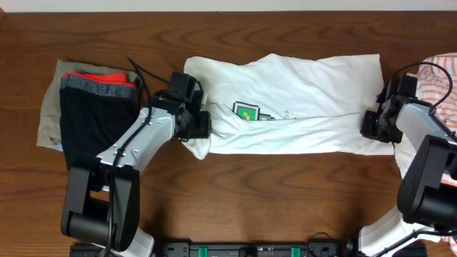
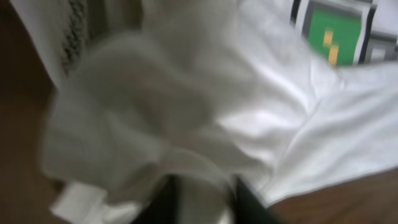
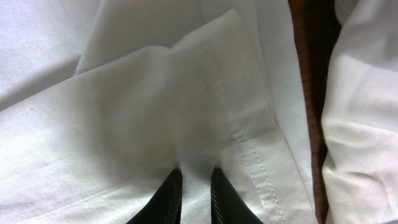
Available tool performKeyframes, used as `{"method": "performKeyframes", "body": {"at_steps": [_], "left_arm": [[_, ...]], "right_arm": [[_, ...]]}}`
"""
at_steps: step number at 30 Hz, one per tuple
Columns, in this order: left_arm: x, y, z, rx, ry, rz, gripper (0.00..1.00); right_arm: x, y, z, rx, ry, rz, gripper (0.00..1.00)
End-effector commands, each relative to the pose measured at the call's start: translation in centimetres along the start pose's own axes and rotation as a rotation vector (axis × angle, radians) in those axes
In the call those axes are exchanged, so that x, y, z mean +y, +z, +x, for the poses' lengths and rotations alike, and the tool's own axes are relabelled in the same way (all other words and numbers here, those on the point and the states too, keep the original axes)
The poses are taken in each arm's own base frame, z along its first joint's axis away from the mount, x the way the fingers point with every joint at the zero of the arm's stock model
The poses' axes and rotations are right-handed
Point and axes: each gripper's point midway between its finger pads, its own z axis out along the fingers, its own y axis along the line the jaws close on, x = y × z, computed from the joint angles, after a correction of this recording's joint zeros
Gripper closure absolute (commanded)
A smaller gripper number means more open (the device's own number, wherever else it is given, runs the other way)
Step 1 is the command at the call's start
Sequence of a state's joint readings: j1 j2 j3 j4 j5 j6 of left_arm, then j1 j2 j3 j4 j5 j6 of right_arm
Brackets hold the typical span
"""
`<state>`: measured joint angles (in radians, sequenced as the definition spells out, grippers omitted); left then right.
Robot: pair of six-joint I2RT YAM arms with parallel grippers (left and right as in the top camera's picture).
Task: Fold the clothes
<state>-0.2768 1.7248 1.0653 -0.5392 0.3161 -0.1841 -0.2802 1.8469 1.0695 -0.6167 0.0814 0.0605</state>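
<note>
On the counter [image 1: 285, 193] we note the white shirt [image 1: 307, 86] spread out. Right end effector [image 3: 195, 177] rests part open on it near its hem. Left end effector [image 2: 205, 190] straddles bunched cloth; we cannot tell its grip through blur.

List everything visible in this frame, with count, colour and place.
shirt: one, white with a green-and-black print, spread across the middle of the table
striped garment: one, white with orange stripes, at the right edge, partly out of frame
pile: one stack of folded clothes, olive, black, grey and red, on the left side
table: one, dark brown wood, under everything
left arm: one, silver and black, at the shirt's left end
right arm: one, silver and black, at the shirt's right end
left tool: one, black, shirt fabric between its fingers; blurred, grip unclear
right tool: one, black, part open on the shirt near its hemmed edge
</note>
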Motion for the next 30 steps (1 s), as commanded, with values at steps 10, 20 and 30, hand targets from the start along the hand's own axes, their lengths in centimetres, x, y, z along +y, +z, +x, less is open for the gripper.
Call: {"method": "performKeyframes", "body": {"at_steps": [10, 20, 30], "left_arm": [[-1.4, -1.4, -5.4, -0.215, 0.081, 0.031, 0.94], [-5.4, -7.2, -10.0, -0.465, 0.321, 0.122, 0.94], [-1.3, 0.1, -4.1, -0.123, 0.215, 0.049, 0.51]], "right_arm": [[-0.7, 0.8, 1.9, 0.061, 0.017, 0.025, 0.84], [-0.7, 0.8, 1.8, 0.060, 0.017, 0.025, 0.84], [-0.7, 0.8, 1.8, 0.061, 0.017, 0.025, 0.84]]}}
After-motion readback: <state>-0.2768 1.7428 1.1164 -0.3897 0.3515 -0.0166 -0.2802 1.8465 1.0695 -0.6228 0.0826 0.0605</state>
